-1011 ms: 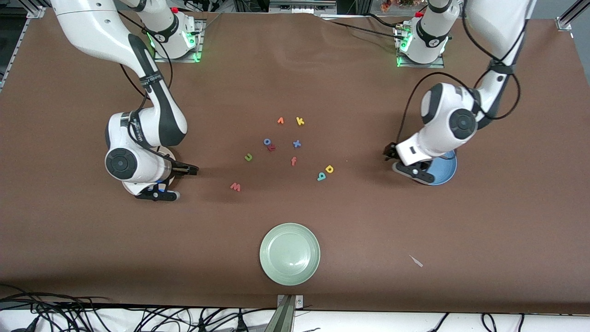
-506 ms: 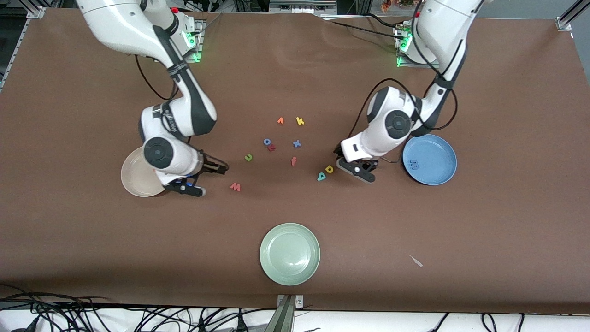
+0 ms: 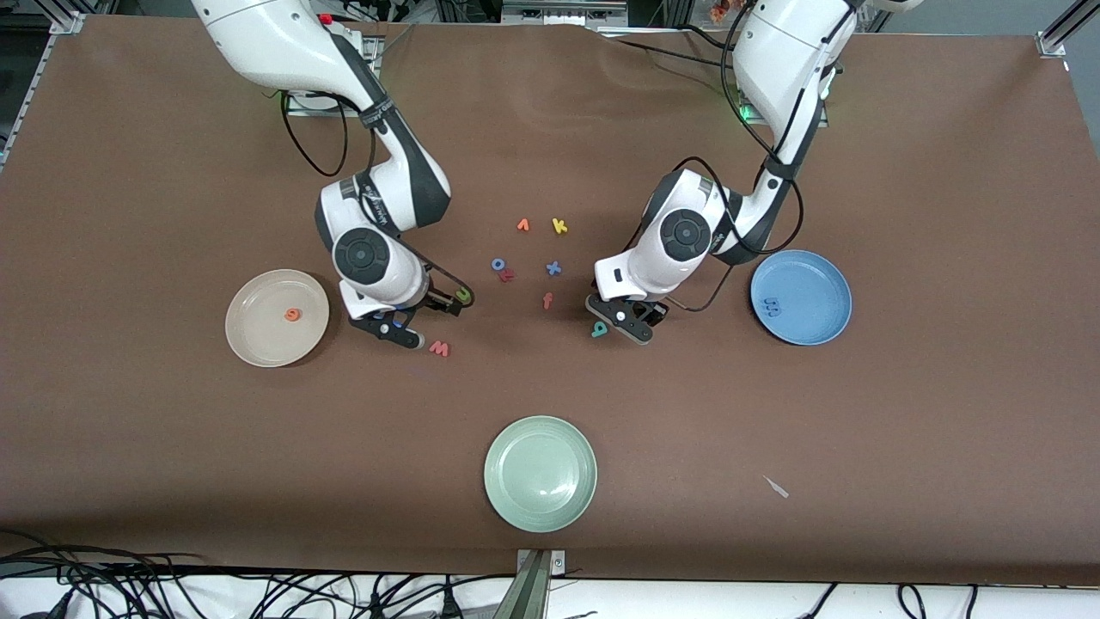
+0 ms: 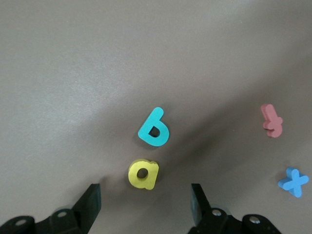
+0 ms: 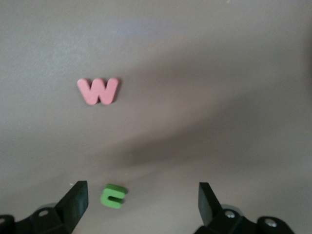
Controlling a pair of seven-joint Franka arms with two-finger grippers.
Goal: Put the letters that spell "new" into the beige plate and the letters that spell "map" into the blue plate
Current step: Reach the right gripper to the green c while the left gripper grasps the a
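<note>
In the front view the yellow letter (image 4: 143, 174) is hidden under the left gripper (image 3: 620, 320). The green letter (image 3: 464, 294) is partly covered by the right gripper (image 3: 427, 311).

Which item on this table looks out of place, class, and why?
A small pale sliver lies alone on the brown table, nearer the front camera than the blue plate, toward the left arm's end. It is no letter or plate; what it is cannot be told. Nothing looks spilled or damaged.

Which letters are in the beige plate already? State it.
Only the orange e lies in the beige plate. The salmon w and green n are out on the table.
</note>
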